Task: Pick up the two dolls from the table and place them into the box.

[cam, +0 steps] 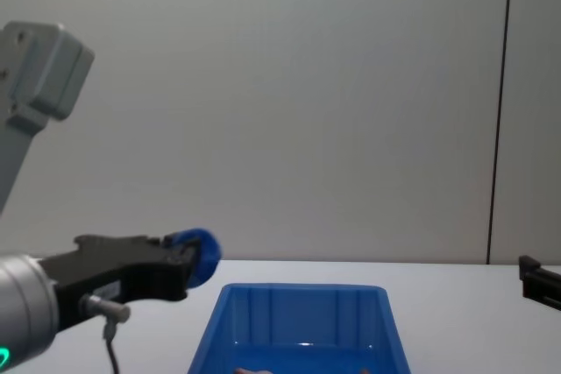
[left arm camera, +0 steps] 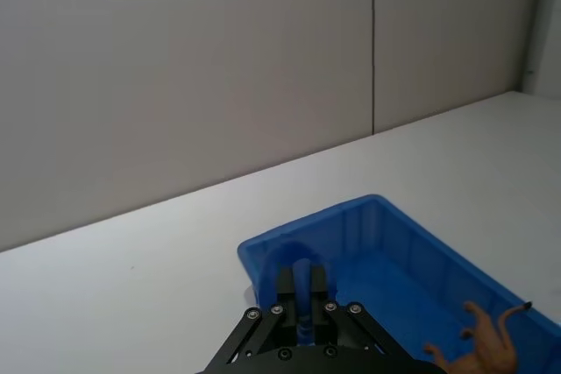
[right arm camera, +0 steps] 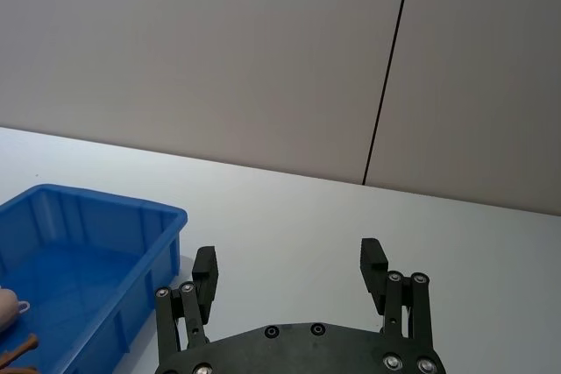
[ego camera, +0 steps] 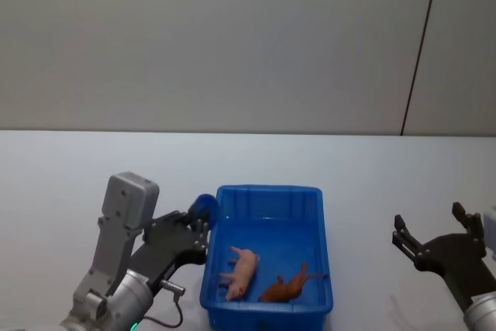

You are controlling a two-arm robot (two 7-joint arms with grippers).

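Both dolls lie inside the blue box (ego camera: 267, 189) near its front end: a pale pink doll (ego camera: 242, 271) on the left and an orange-brown doll (ego camera: 288, 286) on the right. My left gripper (ego camera: 201, 213) hovers at the box's back left rim. Its fingers are close together and there is a small rounded blue piece at their tips. The left wrist view looks past this gripper (left arm camera: 302, 279) into the box (left arm camera: 307, 221), where the brown doll (left arm camera: 486, 348) shows. My right gripper (ego camera: 428, 226) stands open and empty over the table (ego camera: 387, 168), right of the box.
The white tabletop stretches wide around the box on both sides and behind it. A grey wall with a dark vertical seam (ego camera: 418, 52) rises at the table's far edge.
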